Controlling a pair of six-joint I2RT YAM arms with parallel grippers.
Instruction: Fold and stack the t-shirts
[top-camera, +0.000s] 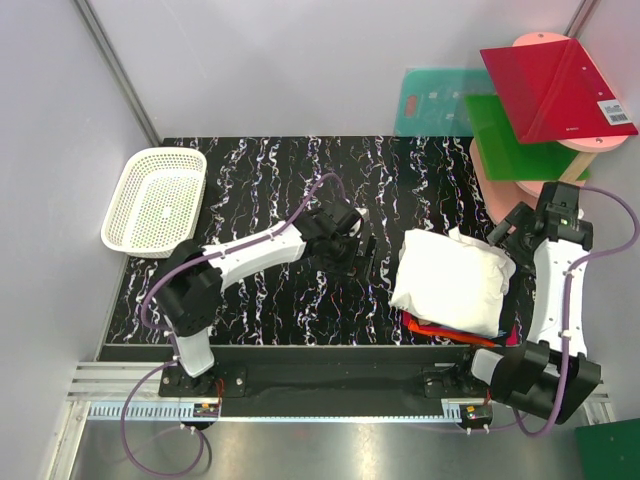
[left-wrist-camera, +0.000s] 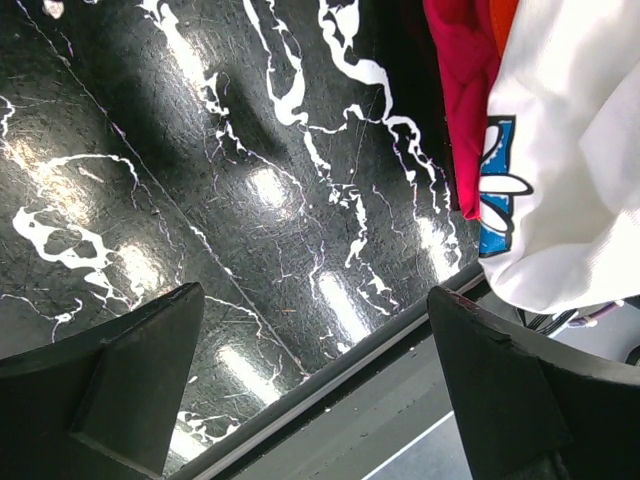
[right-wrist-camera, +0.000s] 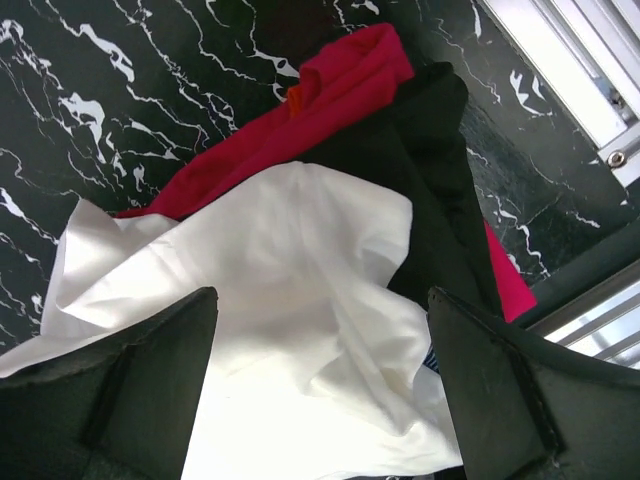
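1. The white t-shirt (top-camera: 450, 283) lies rumpled on top of the red-orange t-shirt (right-wrist-camera: 340, 75) and the black t-shirt (right-wrist-camera: 435, 170), at the table's (top-camera: 260, 180) right side.
2. The right gripper (right-wrist-camera: 320, 295) hangs spread over the pile; the left gripper (left-wrist-camera: 315, 295) is spread over the tabletop just beside it.
3. The step is probably tidying the stack; pinch only the top layer's edge; smooth outward; avoid dragging the lower shirts.

I see the white tee (top-camera: 450, 282) folded loosely on the table (top-camera: 270, 180), right side, atop the crumpled red-orange tee (top-camera: 438, 327) and black tee (right-wrist-camera: 430, 170).
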